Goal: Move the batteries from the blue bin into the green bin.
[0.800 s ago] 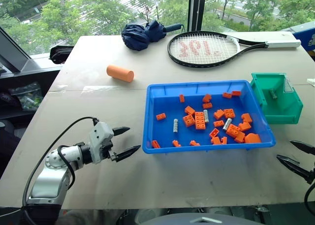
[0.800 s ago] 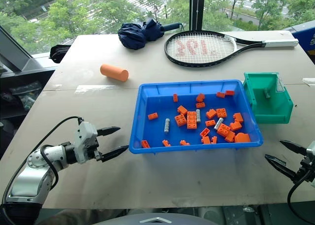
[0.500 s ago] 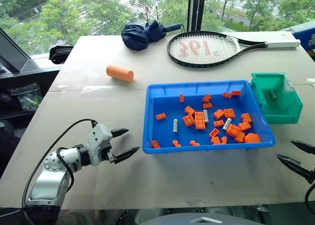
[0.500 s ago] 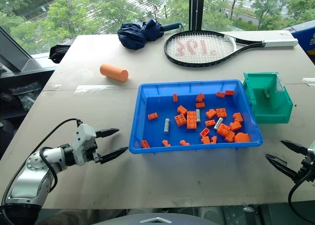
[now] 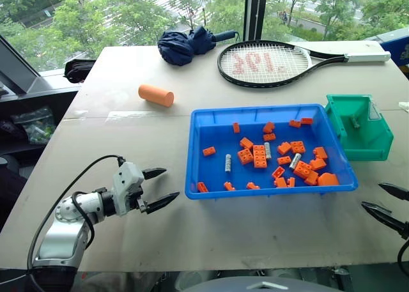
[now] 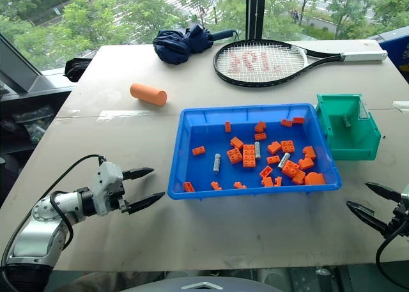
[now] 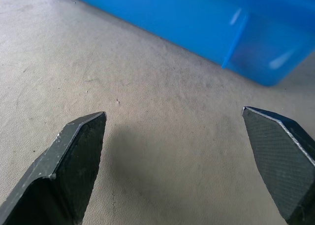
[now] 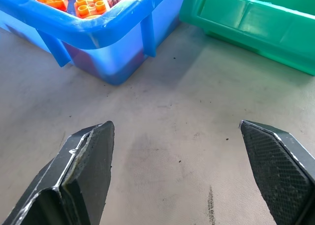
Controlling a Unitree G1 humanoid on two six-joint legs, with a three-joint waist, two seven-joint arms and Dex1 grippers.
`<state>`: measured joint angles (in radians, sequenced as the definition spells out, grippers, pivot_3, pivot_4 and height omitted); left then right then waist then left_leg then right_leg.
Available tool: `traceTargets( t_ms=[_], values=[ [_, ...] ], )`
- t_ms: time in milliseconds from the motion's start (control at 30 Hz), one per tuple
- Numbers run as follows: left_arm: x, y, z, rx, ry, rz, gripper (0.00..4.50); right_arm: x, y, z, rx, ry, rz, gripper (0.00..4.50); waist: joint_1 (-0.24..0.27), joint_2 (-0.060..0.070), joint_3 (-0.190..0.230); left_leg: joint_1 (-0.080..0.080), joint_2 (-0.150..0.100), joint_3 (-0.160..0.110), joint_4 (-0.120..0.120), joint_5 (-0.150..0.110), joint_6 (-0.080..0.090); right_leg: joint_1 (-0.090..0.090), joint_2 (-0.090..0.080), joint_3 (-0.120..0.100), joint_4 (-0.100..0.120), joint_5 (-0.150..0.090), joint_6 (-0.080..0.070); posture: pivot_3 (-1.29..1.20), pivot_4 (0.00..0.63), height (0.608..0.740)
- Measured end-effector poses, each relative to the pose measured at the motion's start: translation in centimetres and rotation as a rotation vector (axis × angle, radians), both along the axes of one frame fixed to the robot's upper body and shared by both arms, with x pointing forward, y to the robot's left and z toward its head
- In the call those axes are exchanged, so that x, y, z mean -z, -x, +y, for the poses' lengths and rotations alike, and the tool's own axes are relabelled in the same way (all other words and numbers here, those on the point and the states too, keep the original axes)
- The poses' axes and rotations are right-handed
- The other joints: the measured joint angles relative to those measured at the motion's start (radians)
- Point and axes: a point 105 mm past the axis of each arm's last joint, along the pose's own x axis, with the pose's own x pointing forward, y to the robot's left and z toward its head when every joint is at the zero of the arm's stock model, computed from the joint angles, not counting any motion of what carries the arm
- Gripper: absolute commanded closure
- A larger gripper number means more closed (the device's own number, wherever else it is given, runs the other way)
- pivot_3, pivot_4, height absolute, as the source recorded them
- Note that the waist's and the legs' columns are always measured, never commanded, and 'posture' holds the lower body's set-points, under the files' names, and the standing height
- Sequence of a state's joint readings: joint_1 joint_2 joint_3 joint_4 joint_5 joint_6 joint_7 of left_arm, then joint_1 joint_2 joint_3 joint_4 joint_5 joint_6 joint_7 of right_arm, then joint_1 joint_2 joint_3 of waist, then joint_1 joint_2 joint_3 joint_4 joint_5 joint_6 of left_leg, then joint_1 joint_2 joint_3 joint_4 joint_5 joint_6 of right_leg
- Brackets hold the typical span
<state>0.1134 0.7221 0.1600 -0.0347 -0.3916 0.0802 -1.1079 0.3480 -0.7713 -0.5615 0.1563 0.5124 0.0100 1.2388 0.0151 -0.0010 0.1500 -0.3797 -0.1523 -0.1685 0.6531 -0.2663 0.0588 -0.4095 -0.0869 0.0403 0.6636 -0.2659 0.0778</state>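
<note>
Looking at the table, both arms are parked low at the near edge with nothing in them, so this reads like the gap between picks rather than mid-carry. The left gripper (image 5: pixel 160 187) hangs just off the near-left corner of the blue bin (image 5: pixel 211 192), fingers spread wide, empty. The right gripper (image 5: pixel 387 201) sits near the bin's near-right corner, also spread wide and empty.

Three batteries (image 5: pixel 227 163) are in the blue bin, mixed in with the orange bricks (image 5: pixel 259 156): one toward the left-middle, one by the big brick cluster, one lying tilted further right. No battery looks to be in the green bin (image 5: pixel 377 145) yet; it sits touching or just beside the blue bin's far-right corner.

My guess for the next move: the right arm goes in for the tilted right-hand battery since it's nearest the green bin. Tricky part is that bricks crowd it, so the fingers need to come down narrow enough to miss them.
</note>
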Motion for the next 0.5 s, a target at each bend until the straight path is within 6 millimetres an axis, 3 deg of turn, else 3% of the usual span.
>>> traceTargets(
  t_ms=[100, 233, 367, 500],
  values=[
    [-0.6, -0.1, 0.1, 0.009, 0.008, -0.004, 0.0, -0.8, 0.1, 0.0, 0.002, -0.007, -0.018, 0.43, 0.0, 0.0, 0.0, 0.0, 0.0, 0.0, 0.0, 0.0, 0.0, 0.0, 0.0, 0.0, 0.0, 0.0, 0.0, 0.0, 0.15, 0.74],
    [-3.4, -0.5, -0.1, 0.059, 0.045, -0.04, 0.0, -3.7, -0.2, 1.4, -0.06, -0.015, -0.067, 0.43, 0.0, 0.0, 0.0, 0.0, 0.0, 0.0, 0.0, 0.0, 0.0, 0.0, 0.0, 0.0, 0.0, 0.0, 0.0, 0.0, 0.15, 0.74],
    [-6.9, -0.6, -1.1, 0.156, 0.096, -0.063, 0.0, -7.7, -1.5, 4.8, -0.155, -0.063, -0.145, 0.43, -0.002, 0.0, 0.0, 0.0, 0.0, 0.0, 0.0, 0.0, 0.0, 0.0, 0.0, 0.0, 0.0, 0.0, 0.0, 0.0, 0.15, 0.74],
    [-10.0, -0.8, -2.6, 0.259, 0.099, -0.113, 0.0, -10.3, -3.4, 8.2, -0.232, 0.003, -0.155, 0.43, -0.001, 0.0, 0.0, -0.001, 0.0, -0.001, 0.0, 0.0, 0.0, 0.0, 0.0, -0.001, 0.0, 0.0, 0.0, 0.0, 0.15, 0.74]
  ],
)
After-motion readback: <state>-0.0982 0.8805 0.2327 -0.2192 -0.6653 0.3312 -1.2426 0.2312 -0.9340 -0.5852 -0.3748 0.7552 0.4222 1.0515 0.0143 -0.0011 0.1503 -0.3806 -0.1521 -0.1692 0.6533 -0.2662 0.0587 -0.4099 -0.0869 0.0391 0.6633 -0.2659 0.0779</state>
